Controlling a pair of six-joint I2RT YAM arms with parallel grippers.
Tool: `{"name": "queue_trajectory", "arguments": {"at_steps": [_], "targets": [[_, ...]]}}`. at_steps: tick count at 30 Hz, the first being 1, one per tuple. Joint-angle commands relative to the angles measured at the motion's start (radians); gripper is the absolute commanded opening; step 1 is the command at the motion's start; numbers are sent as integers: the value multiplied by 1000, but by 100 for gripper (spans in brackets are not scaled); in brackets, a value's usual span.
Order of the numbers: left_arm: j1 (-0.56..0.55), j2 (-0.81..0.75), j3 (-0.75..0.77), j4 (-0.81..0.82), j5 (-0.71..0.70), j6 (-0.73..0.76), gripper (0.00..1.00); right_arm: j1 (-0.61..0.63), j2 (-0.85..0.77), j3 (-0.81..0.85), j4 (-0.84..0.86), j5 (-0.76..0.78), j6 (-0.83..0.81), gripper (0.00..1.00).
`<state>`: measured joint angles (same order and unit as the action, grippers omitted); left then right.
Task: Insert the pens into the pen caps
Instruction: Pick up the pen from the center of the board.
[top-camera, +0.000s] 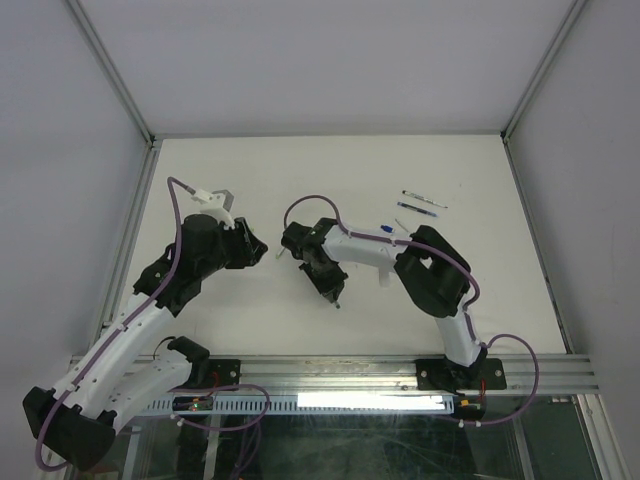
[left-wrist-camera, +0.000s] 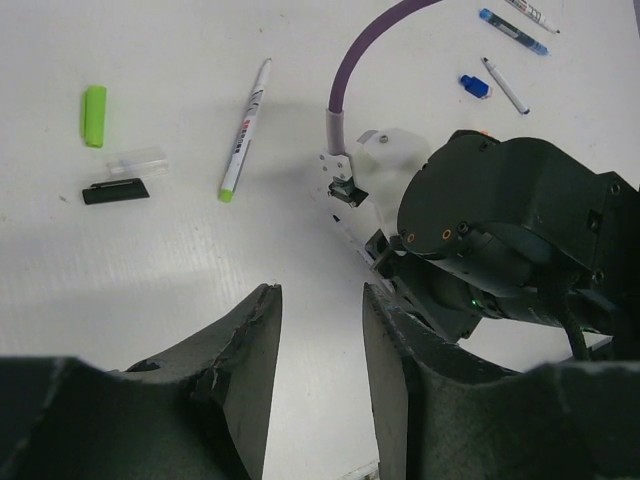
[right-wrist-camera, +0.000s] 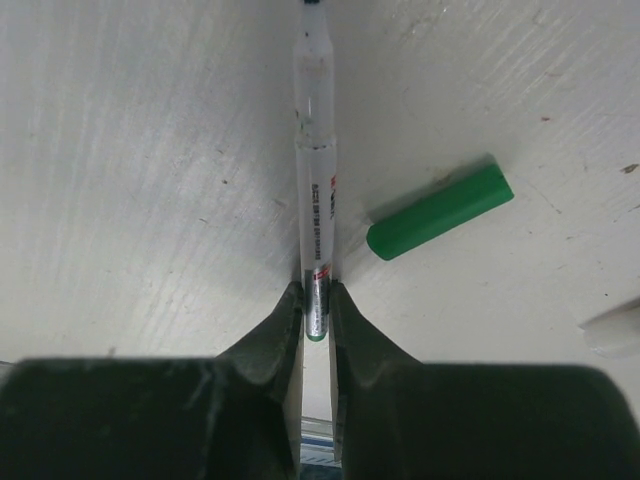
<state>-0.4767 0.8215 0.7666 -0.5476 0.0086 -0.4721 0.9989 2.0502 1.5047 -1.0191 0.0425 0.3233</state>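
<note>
Fingers (left-wrist-camera: 250, 350) of the left gripper (left-wrist-camera: 320, 295) stand apart with nothing between them, hanging over bare table (left-wrist-camera: 150, 280). Ahead of them and a little left lies a lime-tipped marker (left-wrist-camera: 245, 130), its long axis running nearly straight away from them. Further left sit a black cap (left-wrist-camera: 115, 192), a clear cap (left-wrist-camera: 140, 160) and a lime cap (left-wrist-camera: 93, 115), all well apart from those fingers with open room around.

Moving right, the right gripper (right-wrist-camera: 316, 292) is clamped on the green tail end of a white marker (right-wrist-camera: 315, 180). The barrel runs dead ahead in line with its fingers, writing tip at the far end. Whether the marker rests on the table or is just off it, I cannot tell. A dark green cap (right-wrist-camera: 440, 212) lies just right of the barrel, apart from it and slanted across it. To my eye that is the pairing that matters. The right arm is far nearer this cap, but its grip is taken. The left arm would have to reach across for it, and no edge crowds the spot.
</note>
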Motion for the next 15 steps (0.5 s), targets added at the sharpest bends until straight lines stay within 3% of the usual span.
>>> {"name": "queue_trajectory", "arguments": {"at_steps": [1,15], "targets": [[6,-23,-23,71,5,-49,39,6,-85,-23,60,-26,6,6],[6,-30,-93,115,18,-131,40,6,-154,-101,170,-116,41,7]]}}
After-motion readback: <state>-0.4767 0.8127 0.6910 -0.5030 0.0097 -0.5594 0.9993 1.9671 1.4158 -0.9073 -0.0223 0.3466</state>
